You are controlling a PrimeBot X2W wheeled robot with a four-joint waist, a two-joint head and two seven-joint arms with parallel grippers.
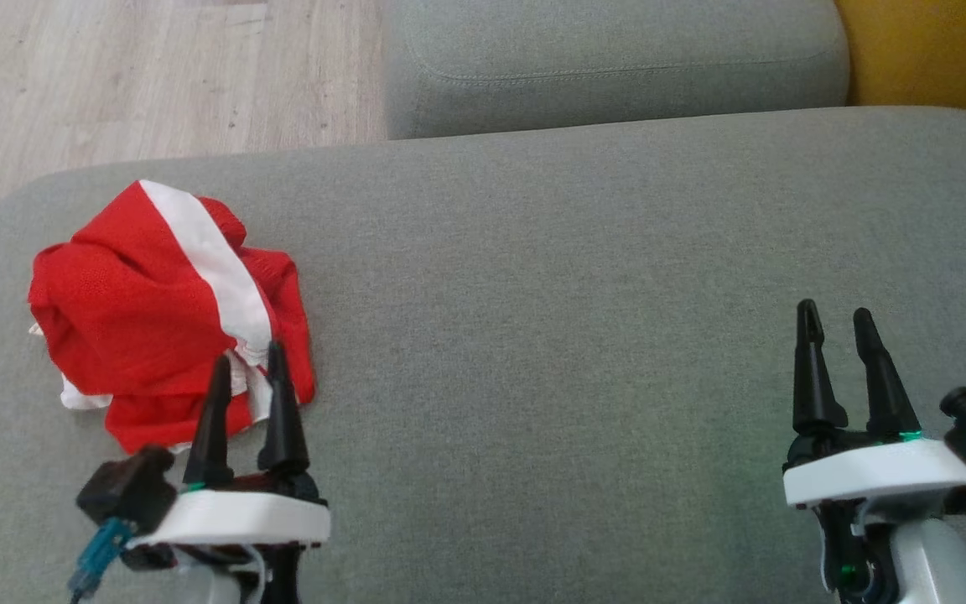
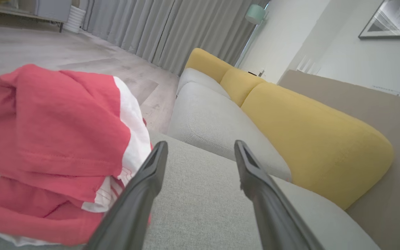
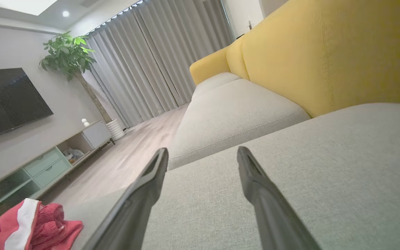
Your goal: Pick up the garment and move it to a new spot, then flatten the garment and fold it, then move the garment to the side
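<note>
The garment [image 1: 156, 310] is red with a white stripe and lies crumpled at the left end of the grey sofa seat [image 1: 550, 277]. My left gripper [image 1: 246, 362] hovers open at its near right edge, nothing between the fingers. In the left wrist view the garment [image 2: 54, 139] bulks left of the left gripper [image 2: 200, 147], whose left finger [image 2: 148, 173] is close beside the cloth. My right gripper [image 1: 835, 317] stands open and empty over the seat's right side, far from the cloth. From the right wrist view, the garment [image 3: 26, 225] sits at the lower left, the right gripper [image 3: 201, 152] over bare cushion.
A second grey seat cushion [image 1: 609, 59] lies beyond the seat, with yellow back cushions [image 1: 936, 50] at the right. Wooden floor [image 1: 131, 75] runs along the left. A TV [image 3: 5, 97], low cabinet [image 3: 47, 163] and plant [image 3: 68, 52] stand across the room.
</note>
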